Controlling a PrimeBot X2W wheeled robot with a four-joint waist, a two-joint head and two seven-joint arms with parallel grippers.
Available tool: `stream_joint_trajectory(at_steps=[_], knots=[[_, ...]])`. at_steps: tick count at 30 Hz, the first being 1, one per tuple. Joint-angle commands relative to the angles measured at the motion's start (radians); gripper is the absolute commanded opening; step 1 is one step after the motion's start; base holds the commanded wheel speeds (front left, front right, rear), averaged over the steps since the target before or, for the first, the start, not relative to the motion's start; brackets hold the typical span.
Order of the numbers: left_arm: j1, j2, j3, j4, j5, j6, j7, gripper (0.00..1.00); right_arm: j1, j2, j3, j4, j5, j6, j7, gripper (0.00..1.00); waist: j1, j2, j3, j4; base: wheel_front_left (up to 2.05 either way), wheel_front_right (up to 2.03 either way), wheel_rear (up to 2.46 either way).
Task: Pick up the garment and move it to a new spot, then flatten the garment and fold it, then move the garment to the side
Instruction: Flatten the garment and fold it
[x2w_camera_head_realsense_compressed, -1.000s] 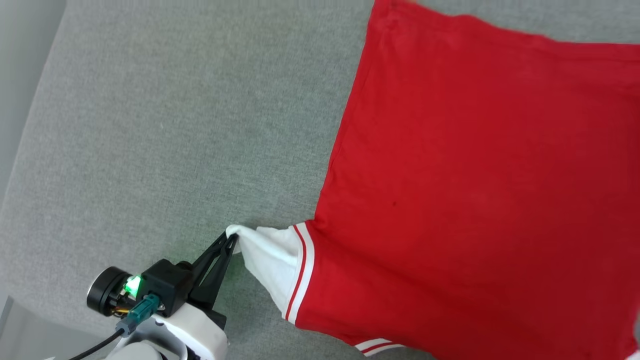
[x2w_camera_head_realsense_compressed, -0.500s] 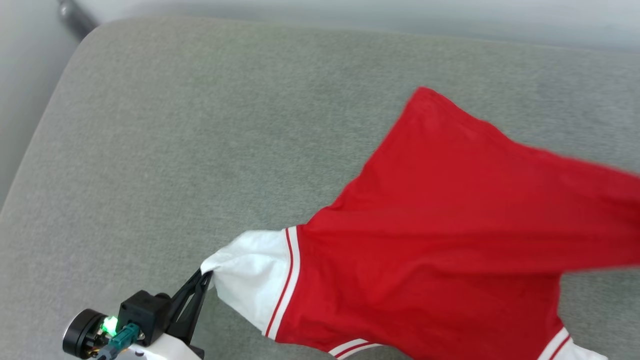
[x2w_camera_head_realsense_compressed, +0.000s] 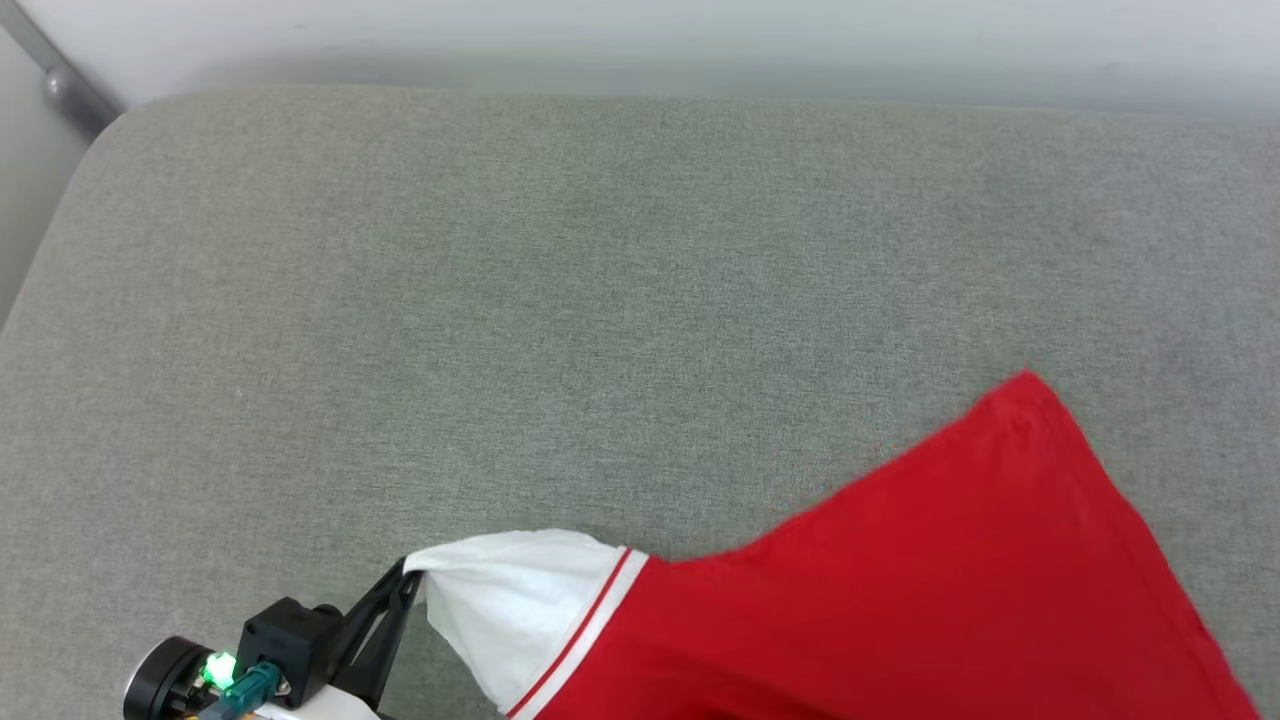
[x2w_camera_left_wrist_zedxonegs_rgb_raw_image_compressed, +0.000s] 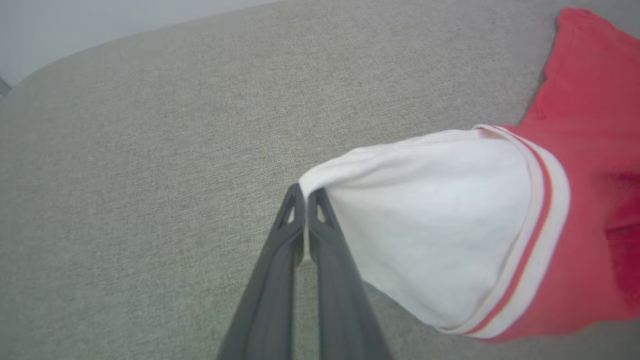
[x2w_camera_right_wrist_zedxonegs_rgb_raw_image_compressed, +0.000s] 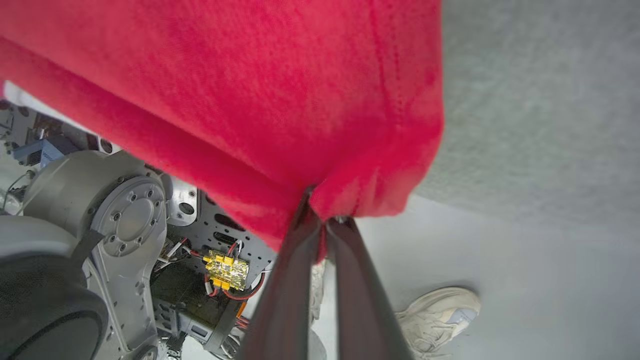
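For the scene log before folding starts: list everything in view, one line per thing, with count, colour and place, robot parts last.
garment: one, red with a white sleeve and red-and-white trim, over the near right of the padded surface.
padded surface: one, grey fabric, beneath the garment.
metal bar: one, grey, beyond the surface's far left corner.
shoes: two, off-white, a person's, on the pale floor.
robot base: one, grey metal with yellow connectors, under the garment in the right wrist view.
left gripper: one, dark, shut on the sleeve's edge.
right gripper: one, dark, shut on the garment's red cloth.
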Motion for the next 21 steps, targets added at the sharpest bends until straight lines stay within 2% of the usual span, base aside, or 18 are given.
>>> stream_joint_trajectory(at_steps=[1, 6, 8, 12, 16, 21], knots=[[-0.002, -0.002, -0.001, 0.0, 0.001, -0.004, 0.002, 0.0, 0.042, 0.027, 0.002, -0.007, -0.007, -0.001, -0.016, 0.0, 0.0001, 0.0, 0.001, -0.003, 0.0, 0.0, 0.0], [-0.006, -0.007, -0.006, 0.008, -0.001, -0.008, 0.006, 0.0, 0.037, 0.077, -0.032, -0.015, -0.026, -0.001, -0.065, 0.0, 0.0001, 0.0, -0.004, -0.018, 0.0, 0.0, 0.0], [-0.007, -0.007, -0.009, 0.011, 0.0, -0.009, 0.009, 0.0, 0.014, 0.088, -0.069, -0.027, -0.036, -0.001, -0.088, 1.0, 0.0001, 0.0, -0.011, -0.025, 0.0, 0.0, 0.0], [-0.01, -0.013, -0.015, 0.011, 0.0, -0.01, 0.011, 0.0, -0.029, 0.084, -0.157, -0.079, -0.047, -0.001, -0.119, 1.0, 0.0001, 0.0, -0.022, -0.027, 0.0, 0.0, 0.0], [-0.021, -0.027, -0.02, 0.014, 0.001, -0.013, 0.008, 0.0, -0.096, 0.05, -0.25, -0.152, -0.063, -0.001, -0.125, 1.0, 0.0001, 0.0, -0.019, -0.017, 0.0, 0.0, 0.0], [-0.045, -0.051, -0.026, 0.023, 0.01, -0.022, 0.005, 0.0, -0.248, -0.025, -0.264, -0.226, -0.063, -0.001, -0.057, 1.0, 0.0001, 0.0, -0.005, 0.001, 0.0, 0.0, 0.0]])
